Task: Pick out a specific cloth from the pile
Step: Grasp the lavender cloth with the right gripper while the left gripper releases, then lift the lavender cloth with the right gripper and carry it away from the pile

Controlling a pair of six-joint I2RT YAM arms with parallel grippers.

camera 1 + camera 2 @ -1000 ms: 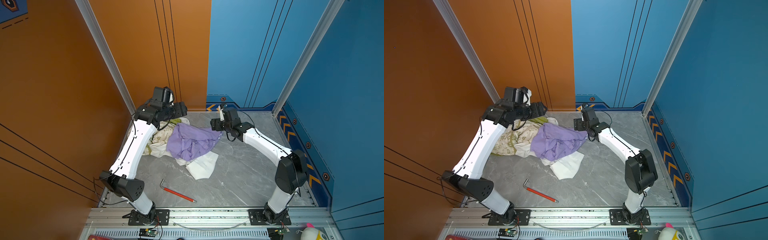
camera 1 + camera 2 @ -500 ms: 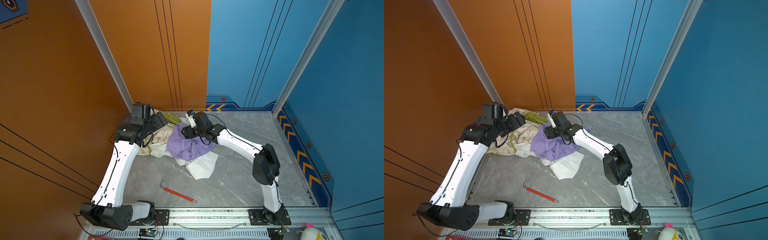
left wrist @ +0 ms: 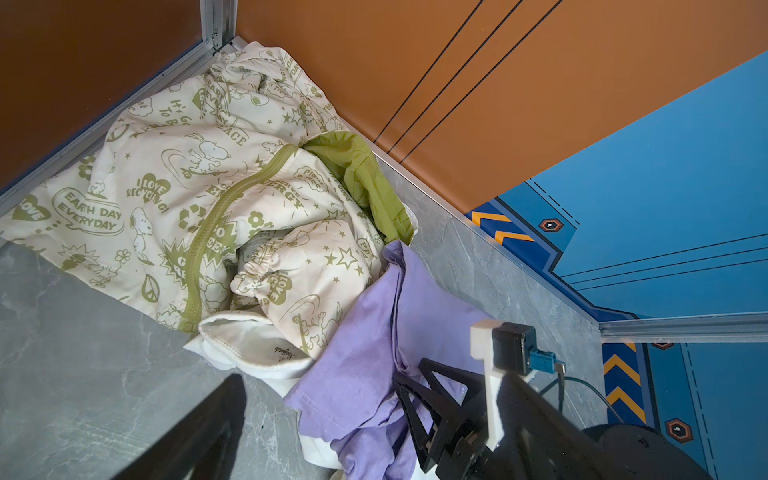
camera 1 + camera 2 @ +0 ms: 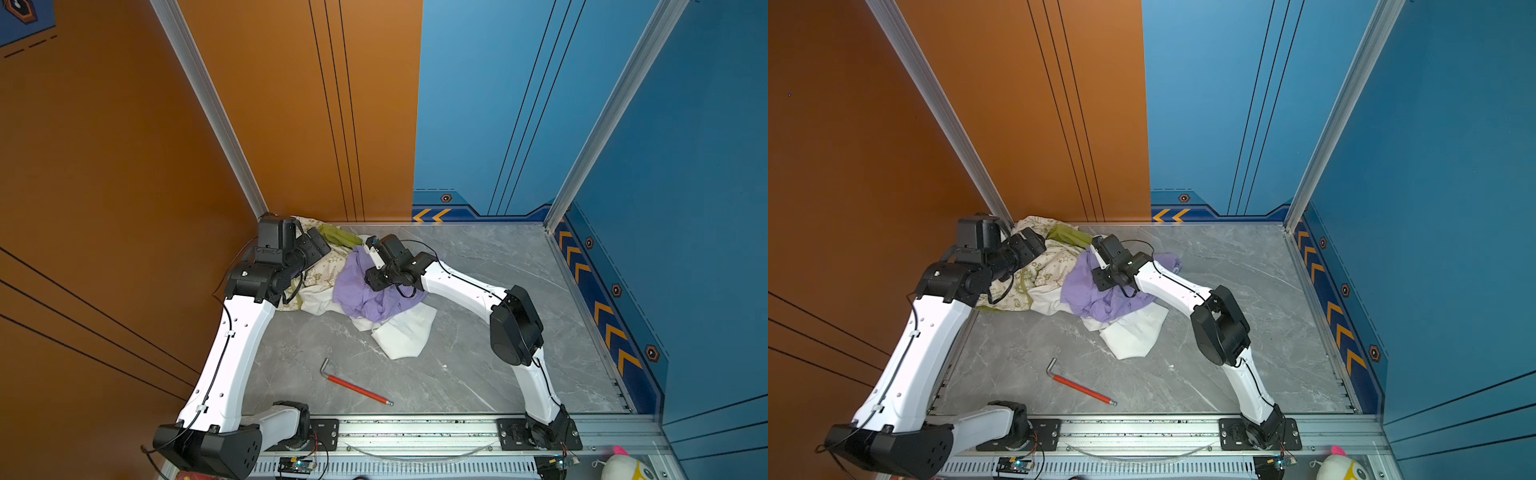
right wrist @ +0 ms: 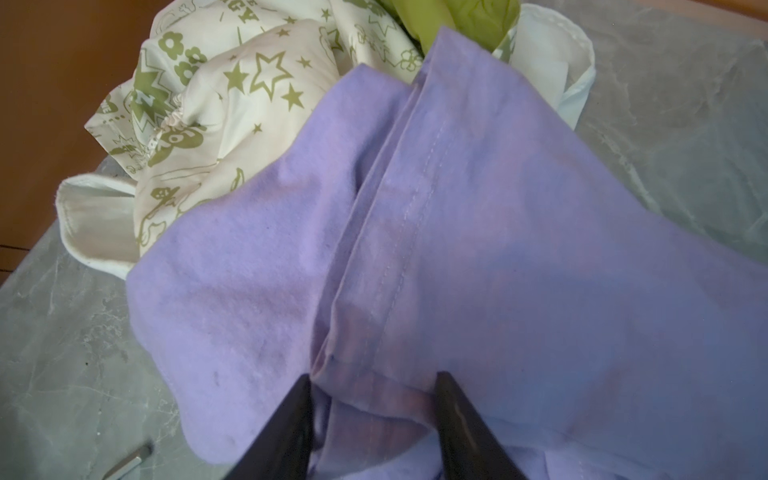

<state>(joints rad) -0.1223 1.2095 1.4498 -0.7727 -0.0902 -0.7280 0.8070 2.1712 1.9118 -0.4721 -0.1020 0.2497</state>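
Note:
The lilac cloth lies crumpled on top of the pile, between the cream cloth with green print and the plain white cloth. An olive piece pokes out at the back. My right gripper is closing just above the cloth, its fingers still apart over a raised fold. My left gripper hovers open over the printed cloth near the back left corner, holding nothing.
A hex key with a red handle lies on the grey floor in front of the pile. The orange wall and a metal corner post stand right behind the pile. A plush toy sits past the front rail.
My right arm swung left from the back middle down over the lilac cloth, and its jaws narrowed above a fold. My left arm sank and drew back toward the left corner, jaws wider.

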